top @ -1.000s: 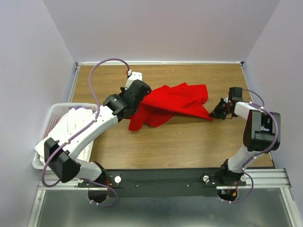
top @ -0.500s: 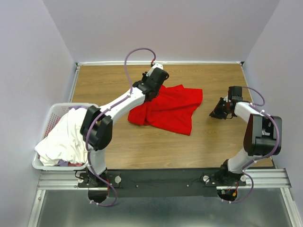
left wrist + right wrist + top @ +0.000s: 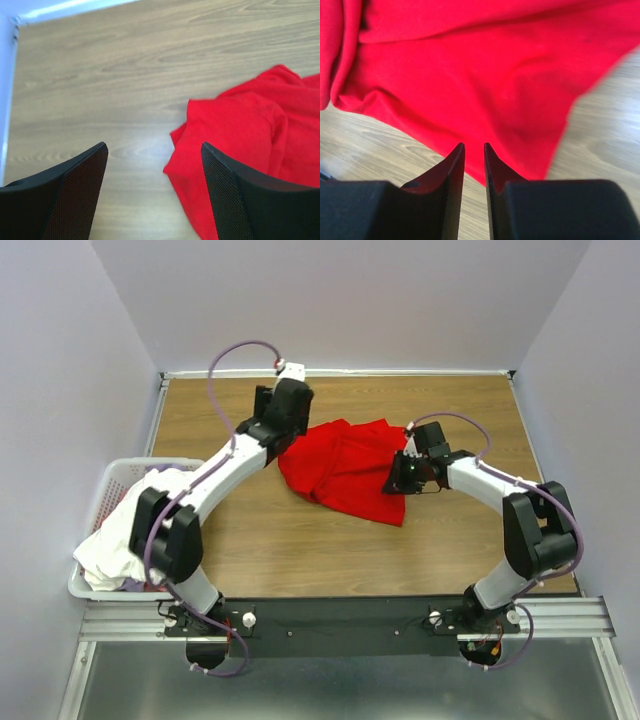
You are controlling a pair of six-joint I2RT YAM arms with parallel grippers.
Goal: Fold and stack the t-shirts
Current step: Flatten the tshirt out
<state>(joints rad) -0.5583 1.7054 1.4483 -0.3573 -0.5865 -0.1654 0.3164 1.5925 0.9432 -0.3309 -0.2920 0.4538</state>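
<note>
The red t-shirt (image 3: 350, 468) is seen crumpled mid-table (image 3: 300, 550), gripped by neither claw. The left gripper (image 3: 153, 148) is spread wide just beside its far left corner. The right gripper (image 3: 472, 147) is parted narrowly over its hem, with nothing clamped. White t-shirts (image 3: 125, 530) are heaped in the basket (image 3: 130, 463).

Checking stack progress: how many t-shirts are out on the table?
1. The red t-shirt lies crumpled mid-table, unfolded. White cloth fills the basket at left; shirts hidden there can't be counted.
</note>
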